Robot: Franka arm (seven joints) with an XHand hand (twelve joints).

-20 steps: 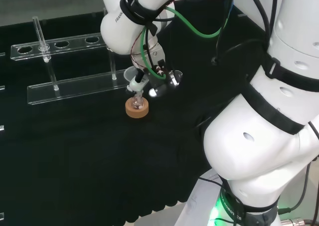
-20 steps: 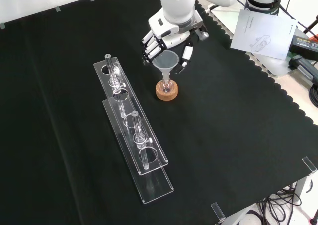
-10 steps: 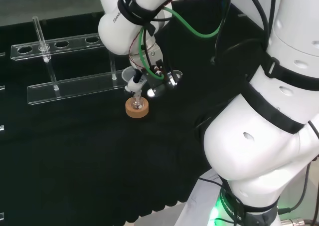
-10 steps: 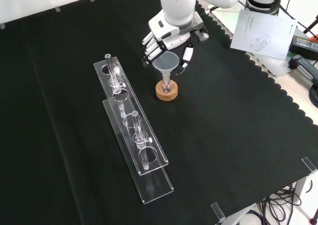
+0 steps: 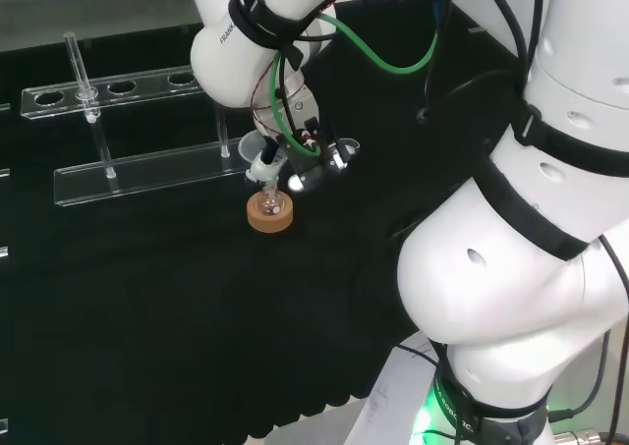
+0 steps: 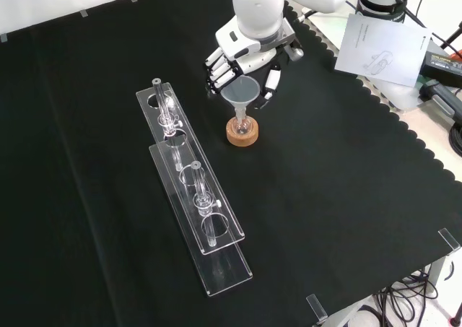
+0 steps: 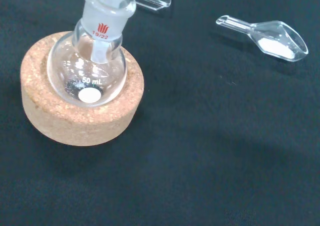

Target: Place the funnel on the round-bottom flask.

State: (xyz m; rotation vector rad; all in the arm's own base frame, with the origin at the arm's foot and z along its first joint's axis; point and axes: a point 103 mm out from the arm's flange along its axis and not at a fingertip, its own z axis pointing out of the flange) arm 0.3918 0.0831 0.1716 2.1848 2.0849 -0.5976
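Cork held the round-bottom flask (image 7: pixel 97 69) steady; it sat in its cork ring (image 6: pixel 242 133) on the desk (image 6: pixel 346 197) with the black cloth. My funnel (image 6: pixel 240 94) stood with its thin stem down inside the flask's neck. My hand (image 6: pixel 242 56) was around the funnel's wide top, fingers (image 6: pixel 219 71) curled on one side and thumb (image 6: pixel 269 85) on the other. I judged the job nearly done. What was left was to let go and lift my hand away without tipping the funnel.
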